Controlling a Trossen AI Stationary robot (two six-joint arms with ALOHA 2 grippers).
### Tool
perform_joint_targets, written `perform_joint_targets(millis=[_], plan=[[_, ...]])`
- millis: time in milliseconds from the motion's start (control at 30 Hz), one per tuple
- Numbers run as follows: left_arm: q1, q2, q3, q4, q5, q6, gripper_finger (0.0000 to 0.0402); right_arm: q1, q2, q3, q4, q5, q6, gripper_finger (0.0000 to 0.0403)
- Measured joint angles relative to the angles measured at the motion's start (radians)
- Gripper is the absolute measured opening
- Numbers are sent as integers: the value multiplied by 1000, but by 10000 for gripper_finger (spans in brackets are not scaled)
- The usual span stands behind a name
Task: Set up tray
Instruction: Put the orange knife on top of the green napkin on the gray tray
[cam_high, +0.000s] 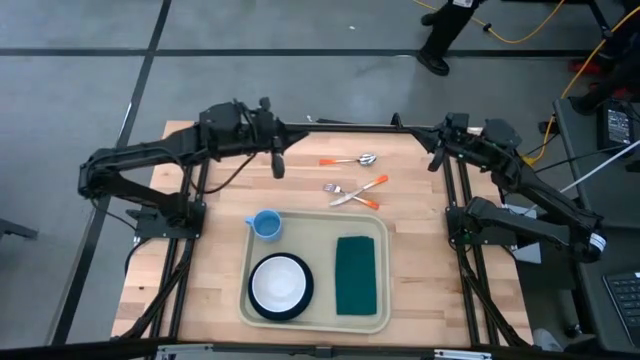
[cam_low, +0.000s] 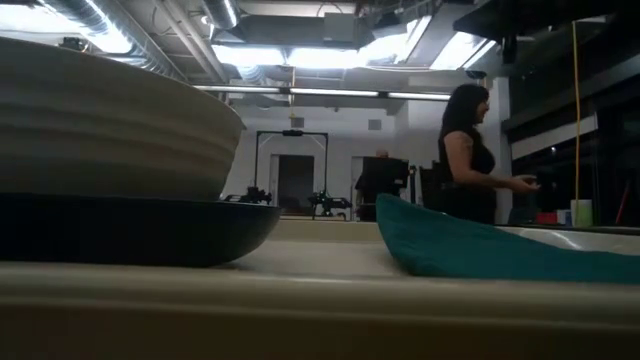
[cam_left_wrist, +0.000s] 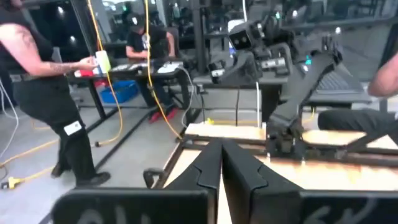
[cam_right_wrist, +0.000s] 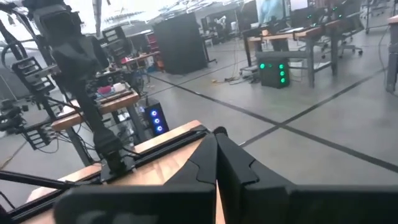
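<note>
The beige tray (cam_high: 378, 318) lies at the table's near middle. On it stand a white bowl (cam_high: 279, 281) on a dark plate (cam_high: 301, 302), a dark green napkin (cam_high: 355, 274) lying flat, and a blue cup (cam_high: 266, 224) in its far left corner. The low view shows the bowl (cam_low: 100, 120), the plate (cam_low: 130, 230), the napkin (cam_low: 480, 250) and the tray's rim (cam_low: 320, 310) close up. My left gripper (cam_high: 278, 165) (cam_left_wrist: 221, 163) hangs shut and empty above the table beyond the cup. My right gripper (cam_high: 437, 160) (cam_right_wrist: 216, 155) is shut and empty near the far right corner.
An orange-handled spoon (cam_high: 350, 160), fork (cam_high: 345, 187) and knife (cam_high: 362, 196) lie on the wood between the tray and the far edge. A person (cam_high: 440, 40) stands on the floor beyond the far edge. Yellow cable (cam_high: 520, 38) runs there.
</note>
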Motion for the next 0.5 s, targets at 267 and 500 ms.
perform_joint_targets(millis=[267,500], plan=[[33,-26,-61,-11,191,19,1,45,37,0,30,48,-12,2],[96,-188,-236,49,227,-20,1,57,40,0,96,70,-3,2]])
